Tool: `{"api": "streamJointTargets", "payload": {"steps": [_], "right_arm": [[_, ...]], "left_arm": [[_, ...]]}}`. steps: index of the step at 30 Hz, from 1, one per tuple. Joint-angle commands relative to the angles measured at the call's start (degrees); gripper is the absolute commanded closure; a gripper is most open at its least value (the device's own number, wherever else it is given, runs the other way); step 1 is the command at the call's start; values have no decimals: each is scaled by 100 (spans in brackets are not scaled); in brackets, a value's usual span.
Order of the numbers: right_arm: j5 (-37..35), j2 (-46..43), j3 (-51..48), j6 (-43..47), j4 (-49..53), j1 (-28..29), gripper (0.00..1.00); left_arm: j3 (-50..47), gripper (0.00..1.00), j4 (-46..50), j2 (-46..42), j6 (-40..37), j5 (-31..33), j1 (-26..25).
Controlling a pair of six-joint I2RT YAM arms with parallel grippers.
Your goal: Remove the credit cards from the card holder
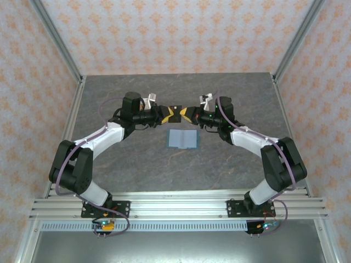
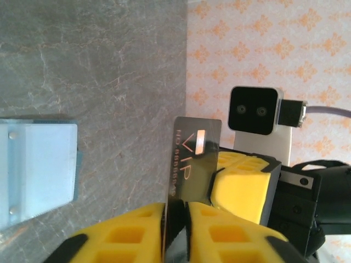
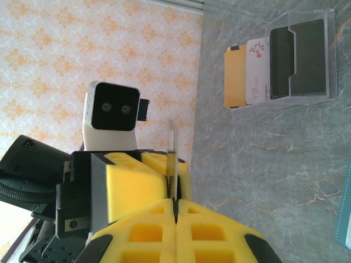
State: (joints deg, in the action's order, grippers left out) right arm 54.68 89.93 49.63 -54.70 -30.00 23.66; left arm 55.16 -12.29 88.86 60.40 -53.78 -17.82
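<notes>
Black card (image 2: 194,159) was off the table, long axis 12–6 in my left wrist view. Both tools were at it: left gripper (image 2: 175,211) still closing from 6, right gripper (image 3: 174,198) clenched edge-on. Wallet (image 1: 182,139) lay open at 6 o'clock, between arms.

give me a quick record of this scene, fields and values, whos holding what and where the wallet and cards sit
held item: dark VIP card, off the table, between the two arms
left gripper: still closing on the card
right gripper: closed on the same card
card holder: open, flat on the table, apart from both grippers
clear stand: holds a yellow card, a white card and a black card
</notes>
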Motion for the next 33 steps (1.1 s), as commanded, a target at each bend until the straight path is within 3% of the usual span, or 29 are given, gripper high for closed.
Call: {"api": "streamJointTargets", "payload": {"steps": [1,3,8,12,16,20,25,33], "right_arm": [[60,68,146,21,-193,-36,100],[5,39,178,233,230,-56,89],[-793,-392,295,1226,1910,-58,46],[-1564,-663,418,1914,3051,-58,26],[-1866,-903,197,2123,3098,-57,15],[-2169,-1093,-5,2313,3153,-61,8],[-2367,-1168,-111,2511,3232,-56,0],[-2366,-1157,-167,2648,3244,-59,1]], "left_arm": [[-47,92,-221,-182,-104,-77,25],[-79,100,-108,-242,-248,43,43],[-34,100,967,-470,-962,690,172],[337,100,2647,-677,-1924,1979,209],[500,100,3603,-814,-2527,3274,218],[826,100,4064,-693,-2849,3961,224],[1484,100,4152,-115,-3117,4345,227],[2454,100,3907,1101,-3012,4477,222]]}}
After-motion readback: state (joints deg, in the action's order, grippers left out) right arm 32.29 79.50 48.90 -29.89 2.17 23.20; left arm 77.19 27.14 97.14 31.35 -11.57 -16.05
